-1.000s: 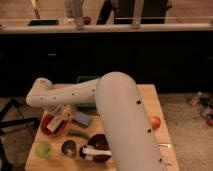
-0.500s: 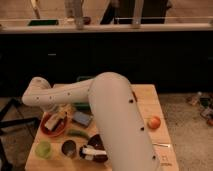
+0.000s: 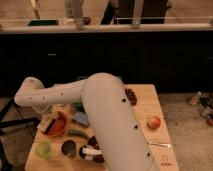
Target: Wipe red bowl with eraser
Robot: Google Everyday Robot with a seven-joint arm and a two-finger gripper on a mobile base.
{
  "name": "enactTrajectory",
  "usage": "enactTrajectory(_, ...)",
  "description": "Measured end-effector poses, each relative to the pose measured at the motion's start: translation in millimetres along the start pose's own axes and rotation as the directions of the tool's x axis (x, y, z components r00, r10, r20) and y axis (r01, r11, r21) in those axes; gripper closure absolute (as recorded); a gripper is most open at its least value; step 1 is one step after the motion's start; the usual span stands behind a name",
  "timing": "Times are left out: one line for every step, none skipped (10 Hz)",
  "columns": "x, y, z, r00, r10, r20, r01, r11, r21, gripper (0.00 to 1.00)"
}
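The robot's white arm [image 3: 107, 125] filled the middle of the view, rising from the near edge, bending at a broad elbow and running left along a forearm to a rounded wrist at the far left of the wooden tabletop [image 3: 147, 106]. From there it dropped to the pincer [image 3: 48, 120], which sat at the left rim of the red bowl [image 3: 60, 128]. A pale, striped block that looked to be the eraser [image 3: 47, 125] lay right under the pincer, over the bowl's left edge. How wide the pincer stood, and whether it gripped the block, could not be told. The bowl sat near the tabletop's left side, partly covered by the wrist. Just right of it lay a blue-grey block [image 3: 81, 119], half hidden by the arm, and a slim green thing [image 3: 77, 133] on the near side. Along the near edge stood a small green cup [image 3: 43, 149], a dark round vessel [image 3: 68, 148] and a brown bowl [image 3: 96, 156] with a white-handled tool [image 3: 89, 150], cut off by the arm. To the right lay an orange fruit [image 3: 154, 122] and a thin utensil [image 3: 160, 145]; a dark reddish shape [image 3: 131, 95] showed past the elbow.
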Motion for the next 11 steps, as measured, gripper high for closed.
enactTrajectory(4.0,10.4,3.5,1.000,0.005,0.011,-0.005,1.000,-0.009,1.00)
enactTrajectory(10.0,21.7,7.7,1.000,0.019,0.019,-0.018,1.000,-0.020,1.00)
enactTrajectory(16.9,34.2,13.5,0.999,0.036,0.029,-0.035,0.999,-0.032,1.00)
enactTrajectory(26.2,46.1,20.3,0.998,0.057,0.034,-0.055,0.997,-0.045,1.00)
enactTrajectory(32.6,52.7,25.1,0.997,0.069,0.036,-0.067,0.996,-0.056,1.00)
enactTrajectory(34.7,53.8,27.1,0.996,0.075,0.040,-0.073,0.995,-0.062,1.00)
enactTrajectory(36.5,50.5,28.4,0.997,0.075,0.032,-0.072,0.995,-0.069,1.00)
enactTrajectory(36.7,43.5,27.7,0.997,0.071,0.028,-0.069,0.995,-0.067,1.00)
enactTrajectory(35.0,33.0,25.1,0.998,0.063,0.023,-0.061,0.996,-0.059,1.00)
enactTrajectory(32.4,21.0,21.3,0.999,0.051,0.019,-0.050,0.998,-0.049,1.00)
enactTrajectory(28.8,8.7,17.0,0.999,0.038,0.017,-0.037,0.999,-0.035,1.00)
